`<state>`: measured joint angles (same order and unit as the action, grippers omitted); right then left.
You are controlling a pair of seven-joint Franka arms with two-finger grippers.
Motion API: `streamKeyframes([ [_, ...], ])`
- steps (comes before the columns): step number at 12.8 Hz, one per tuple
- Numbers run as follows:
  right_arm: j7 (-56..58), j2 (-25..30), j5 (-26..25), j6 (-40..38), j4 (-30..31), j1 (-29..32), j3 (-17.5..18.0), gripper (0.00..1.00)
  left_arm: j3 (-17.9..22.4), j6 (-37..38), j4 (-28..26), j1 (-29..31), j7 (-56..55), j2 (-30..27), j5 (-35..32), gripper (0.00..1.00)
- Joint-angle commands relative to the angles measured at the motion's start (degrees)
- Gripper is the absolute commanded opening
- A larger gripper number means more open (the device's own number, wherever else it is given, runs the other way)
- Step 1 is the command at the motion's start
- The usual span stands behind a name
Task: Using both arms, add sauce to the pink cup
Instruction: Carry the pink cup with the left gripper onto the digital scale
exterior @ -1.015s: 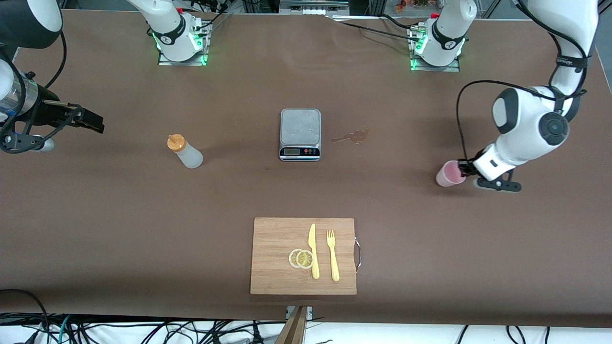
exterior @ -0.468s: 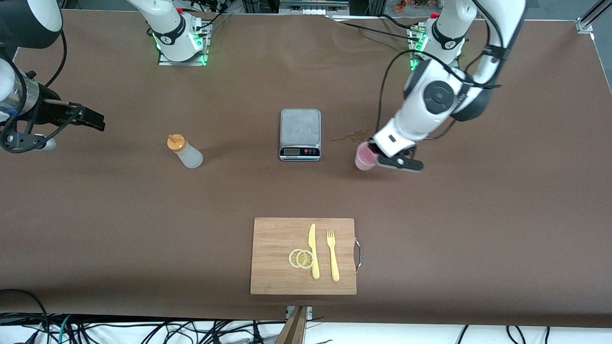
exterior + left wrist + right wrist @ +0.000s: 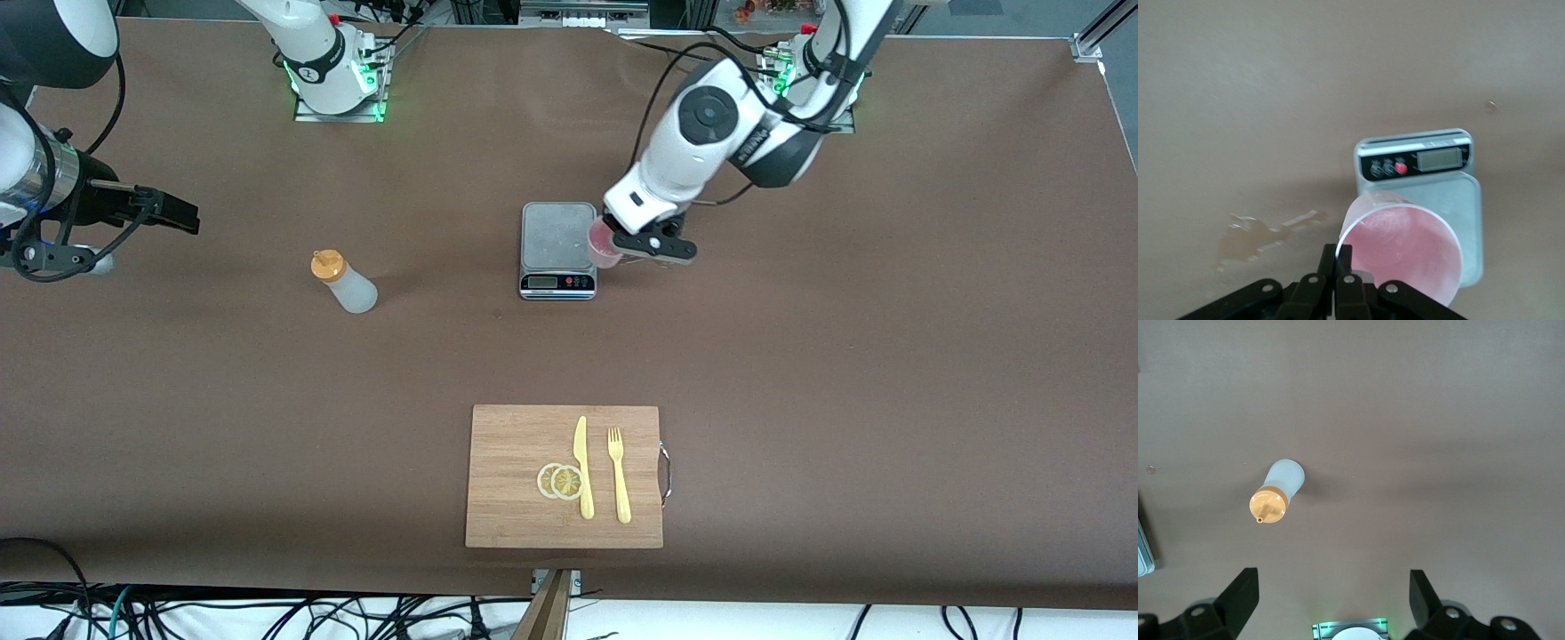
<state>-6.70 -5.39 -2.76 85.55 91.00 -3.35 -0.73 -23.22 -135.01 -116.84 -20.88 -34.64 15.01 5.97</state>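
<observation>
The left tool point(image 3: 613, 246) grasps the pink cup point(image 3: 602, 244) by its rim over the scale point(image 3: 557, 233); next it should set the cup down there. The right tool point(image 3: 1331, 600) waits released above the sauce point(image 3: 344, 281).

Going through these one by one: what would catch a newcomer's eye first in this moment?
The left gripper draws the eye: its fingers are shut on the pink cup, held up over the edge of the kitchen scale mid-table. Next, the sauce bottle with its orange cap stands alone toward the right arm's end, where the right gripper waits open in the air. Nearest the front camera lies a cutting board with knife, fork and lemon slices.
</observation>
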Motion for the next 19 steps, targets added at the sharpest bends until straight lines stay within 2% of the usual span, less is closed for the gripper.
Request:
streamKeyframes([
  [1,-0.59,0.38,0.56,-1.44,-0.56,0.18,-0.15,1.00,0.54,-2.79,0.82,-4.50,-4.54,2.47,0.89,0.00],
  [5,0.27,0.21,0.13,-2.06,-0.65,0.10,-0.07,1.00,0.72,-7.10,0.82,-9.43,-11.23,5.56,0.19,0.00],
  [10,-0.60,-0.06,2.93,-2.06,-0.65,-0.08,0.29,1.00,1.42,-7.20,0.91,-9.88,-11.24,6.97,0.19,0.00],
  [15,2.39,0.03,2.67,-2.41,-0.65,-0.26,0.81,1.00,2.57,-7.20,1.70,-9.79,-11.24,7.67,-0.69,0.00],
  [16,2.22,0.12,2.76,-2.49,-0.65,-0.26,0.81,1.00,2.57,-7.20,1.79,-9.79,-11.24,7.93,-0.69,0.13],
  [18,2.48,0.12,2.67,-3.02,-0.65,-0.26,0.64,1.00,2.74,-7.20,2.14,-9.62,-11.06,7.76,-0.69,1.00],
  [19,2.57,0.12,2.76,-3.02,-0.65,-0.17,0.64,1.00,3.00,-7.11,2.49,-9.35,-10.89,7.24,-0.52,1.00],
])
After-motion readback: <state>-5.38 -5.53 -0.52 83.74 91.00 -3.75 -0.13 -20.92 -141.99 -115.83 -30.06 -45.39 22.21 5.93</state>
